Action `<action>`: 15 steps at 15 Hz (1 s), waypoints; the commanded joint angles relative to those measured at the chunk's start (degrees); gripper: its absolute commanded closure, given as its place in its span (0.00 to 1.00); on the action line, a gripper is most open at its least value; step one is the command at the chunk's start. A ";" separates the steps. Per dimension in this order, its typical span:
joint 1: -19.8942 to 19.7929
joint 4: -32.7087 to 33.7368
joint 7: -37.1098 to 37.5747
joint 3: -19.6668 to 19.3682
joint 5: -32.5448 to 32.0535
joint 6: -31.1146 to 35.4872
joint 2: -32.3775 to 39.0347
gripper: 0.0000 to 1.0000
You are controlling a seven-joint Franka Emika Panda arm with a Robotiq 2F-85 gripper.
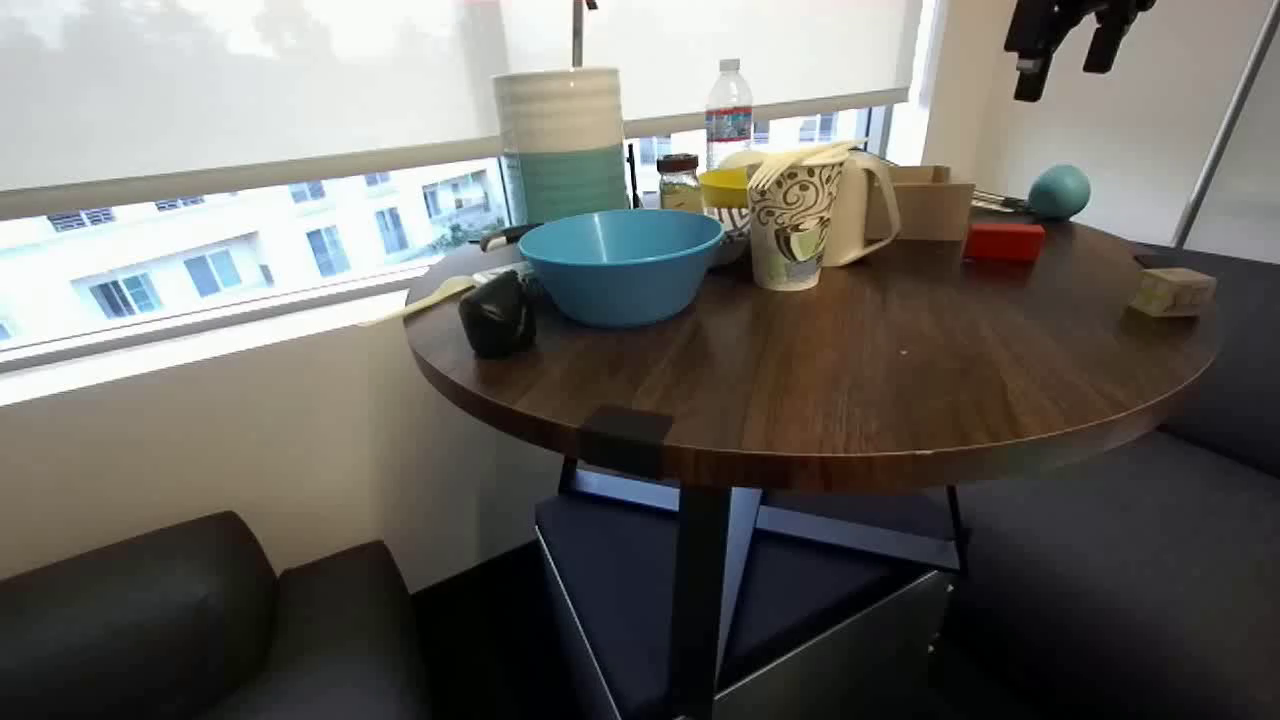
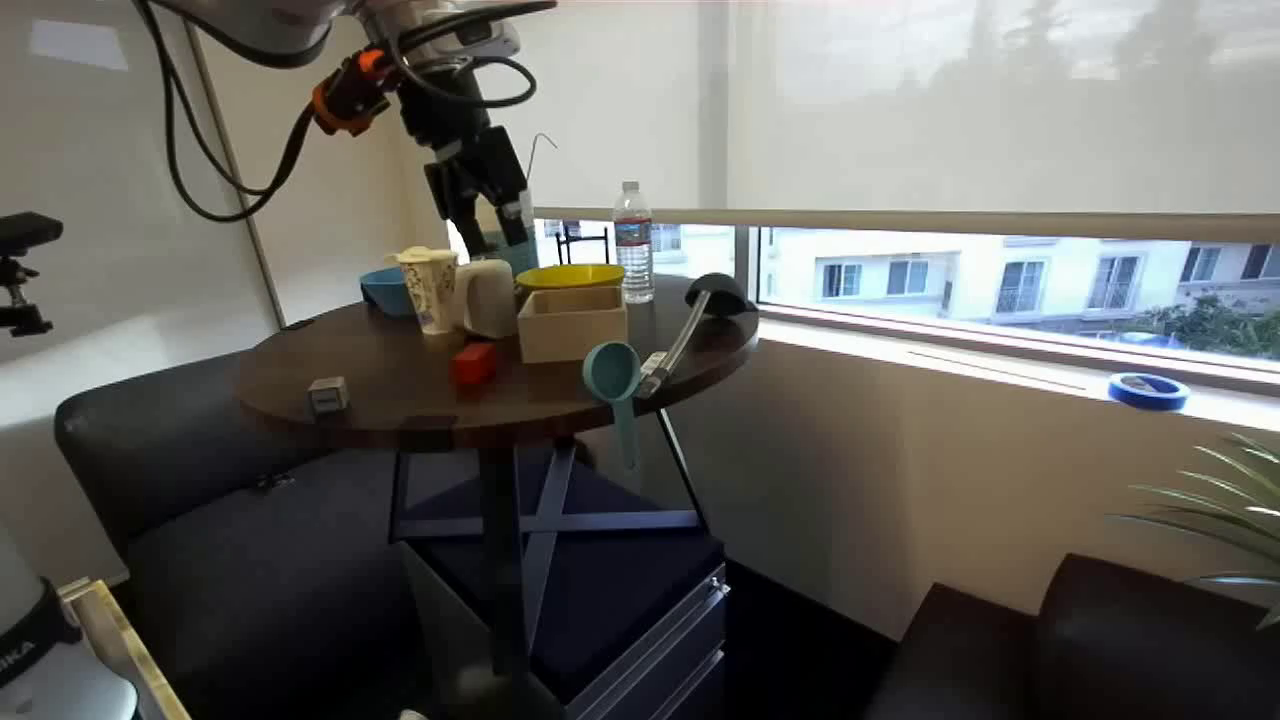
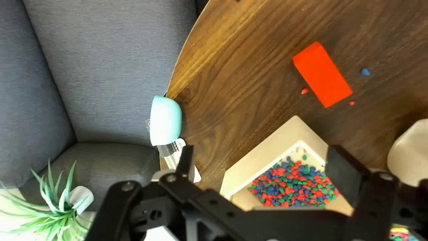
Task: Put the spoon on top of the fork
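If moulded from thin plastic, as seems likely, expect a light, springy, slightly slick load. Look for the pale spoon [image 1: 447,291] at the window-side edge of the table [image 1: 900,370], just beyond the dark lumpy thing [image 1: 498,315] in an exterior view and near the blue bowl [image 1: 620,278], apparently reaching handle-first out past the rim. Find the fork [image 1: 778,166] lying across the mouth of the patterned cup [image 1: 793,225], with tines over the brim; cannot tell whether alone or mixed with a second utensil. See the gripper [image 3: 260,162] well above the table, spread wide and holding nothing. Best to take the spoon by the handle, close to the neck, pinched across the narrow width near the likely balance point; if caught further out, liable to swing. Squeeze softly, given a probable tendency to bend or skid. Set down gently along the fork, without nudging the cup, probably paper and easily toppled.
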 commanded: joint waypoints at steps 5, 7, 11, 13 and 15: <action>1.59 0.32 -1.10 -0.67 -0.62 0.29 0.00 0.00; 3.56 0.90 -5.95 -0.07 -1.38 0.80 -1.24 0.00; 8.76 3.81 -14.32 0.58 0.72 -1.22 -2.90 0.00; 11.81 4.65 -18.62 0.41 2.39 -1.02 -3.40 0.00; 14.66 5.12 -22.96 0.12 3.67 -0.11 -3.13 0.00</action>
